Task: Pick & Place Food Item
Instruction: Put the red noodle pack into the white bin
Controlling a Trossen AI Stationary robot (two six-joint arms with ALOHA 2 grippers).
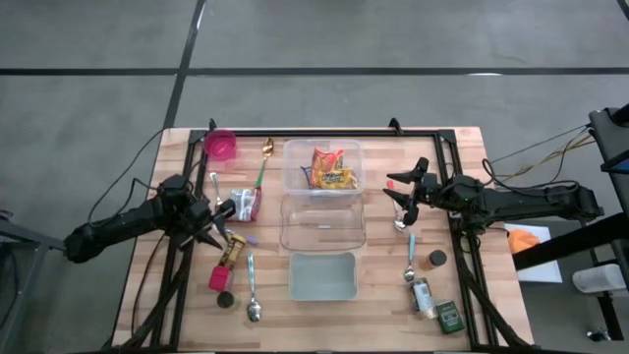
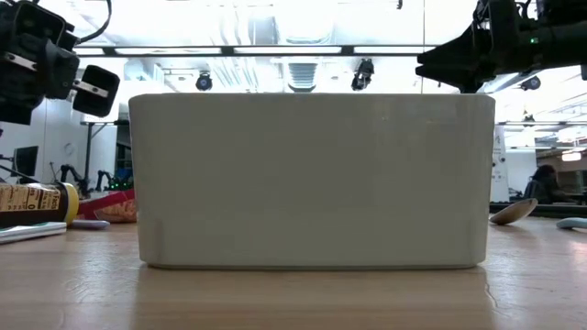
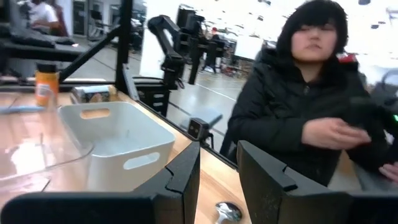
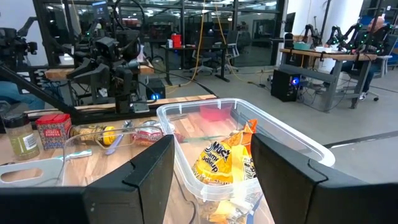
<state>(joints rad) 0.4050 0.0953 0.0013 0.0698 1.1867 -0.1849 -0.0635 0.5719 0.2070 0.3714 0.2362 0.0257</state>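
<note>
Hovering on the left, the left gripper (image 1: pixel 224 208) shows a narrow gap between empty fingers, poised beside the red packet (image 1: pixel 245 204). Centre, the snack bag (image 1: pixel 331 169) already sits in the clear bin (image 1: pixel 291 149). On the right, the right gripper (image 1: pixel 396 188) is spread, empty, facing that bin.

On my feed the table (image 1: pixel 324 315) is pale blond wood with a black frame. I see a clear container (image 1: pixel 322 165) holding an orange and yellow snack bag (image 1: pixel 330 169), red at its top edge. The bin (image 1: pixel 321 276) nearest me is pale grey-green. There is a bright pink cup (image 1: pixel 221 146) at the far left corner, a small red and white packet (image 1: pixel 245 204), a spoon with a green handle (image 1: pixel 262 169), a dark green tin (image 1: pixel 451 317), and an orange sheet (image 1: pixel 529 237) off the right edge. Both tools look black.
</note>
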